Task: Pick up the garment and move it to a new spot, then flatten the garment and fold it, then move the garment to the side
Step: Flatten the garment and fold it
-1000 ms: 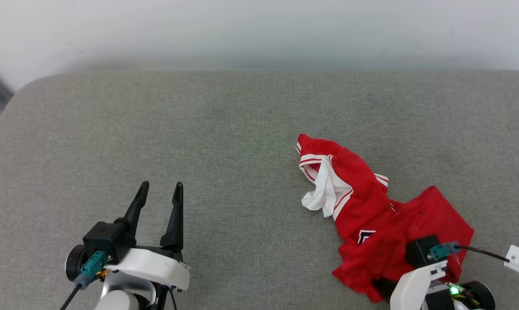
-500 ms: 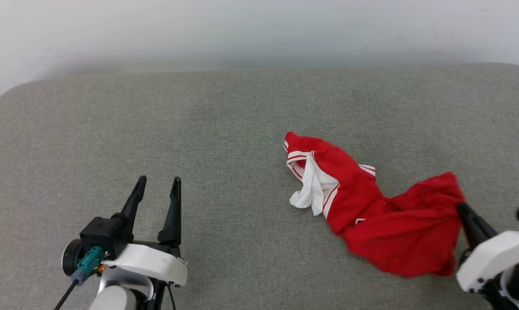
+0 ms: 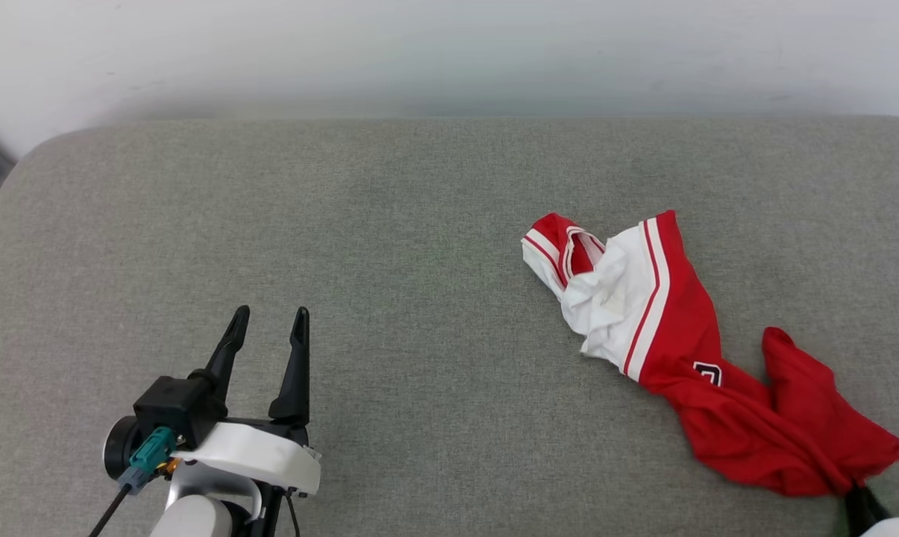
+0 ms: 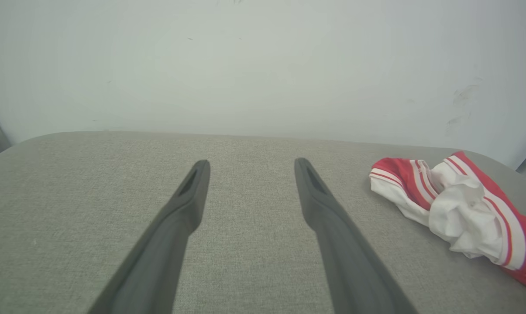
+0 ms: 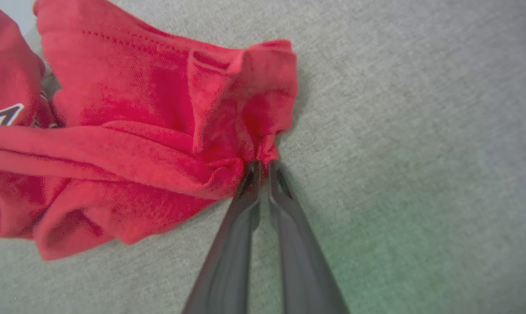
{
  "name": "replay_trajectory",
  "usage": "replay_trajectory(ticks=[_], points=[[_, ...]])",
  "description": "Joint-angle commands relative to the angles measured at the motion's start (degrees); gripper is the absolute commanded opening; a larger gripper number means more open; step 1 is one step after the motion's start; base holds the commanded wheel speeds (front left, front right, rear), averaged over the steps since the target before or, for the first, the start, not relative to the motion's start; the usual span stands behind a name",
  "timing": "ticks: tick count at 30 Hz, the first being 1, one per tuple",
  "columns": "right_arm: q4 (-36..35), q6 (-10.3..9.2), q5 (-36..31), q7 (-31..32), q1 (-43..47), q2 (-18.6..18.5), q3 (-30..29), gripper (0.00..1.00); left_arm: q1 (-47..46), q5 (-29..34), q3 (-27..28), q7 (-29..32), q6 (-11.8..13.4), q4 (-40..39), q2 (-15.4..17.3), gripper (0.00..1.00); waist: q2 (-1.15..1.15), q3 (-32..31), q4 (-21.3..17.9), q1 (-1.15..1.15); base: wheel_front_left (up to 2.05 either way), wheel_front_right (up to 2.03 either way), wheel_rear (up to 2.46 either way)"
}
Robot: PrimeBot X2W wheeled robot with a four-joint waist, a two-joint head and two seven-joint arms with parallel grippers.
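Right wrist view, right pincer (image 5: 263, 166) clamped on garment (image 5: 136, 109) spreading leftward, left pincer (image 4: 250, 162) apart

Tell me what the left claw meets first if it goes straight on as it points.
Likely nothing near: the left claw points over bare grey cushion toward the white wall; the garment lies off to its side.

The head camera looks down over the grey cushion (image 3: 419, 224); only the right wrist camera sits low and close on the garment (image 3: 688, 321), the left catching just its edge.

Red garment (image 3: 688, 350) with white striped sleeves, crumpled, stretched diagonally on grey cushion (image 3: 345, 246)
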Motion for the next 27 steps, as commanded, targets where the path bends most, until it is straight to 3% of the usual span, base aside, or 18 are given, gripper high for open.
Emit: replay_trajectory(ticks=[1, 7, 11, 19, 27], points=[[0.9, -0.05, 0.3, -2.2, -1.2, 0.3, 0.5, 1.0, -0.2, -0.1, 0.2, -0.2, 0.3, 0.0, 0.4, 1.0, 0.0, -0.1, -0.2, 0.0, 0.0, 0.0, 0.0], [-3.2, -0.04, -3.1, -15.7, -3.5, 0.2, 1.2, 1.0, 0.1, 0.0, 0.1, -0.2, 0.4, 0.0, 0.8, 1.0, 0.0, -1.1, -0.6, 0.0, 0.0, 0.0, 0.0], [-7.1, -0.04, -7.9, -19.7, -4.4, 0.2, 2.2, 1.0, 0.7, 0.0, -0.1, -0.2, 0.6, 0.1, 0.9, 1.0, 0.0, -2.1, -0.9, 0.0, 0.0, 0.0, 0.0], [-15.0, -0.04, -14.8, -18.0, -2.7, 0.2, 9.6, 1.0, 1.8, 0.0, -0.6, 0.4, 1.2, -0.1, 1.2, 1.0, 0.0, -4.2, -1.4, 0.0, 0.0, 0.0, 0.0], [-23.8, -0.04, -15.8, -13.8, 0.0, 0.2, 18.8, 1.0, 0.5, 1.2, -2.7, 3.1, 0.6, -1.1, 2.3, 1.0, 0.0, -5.1, -3.5, 0.0, 0.0, 0.0, 0.0]])
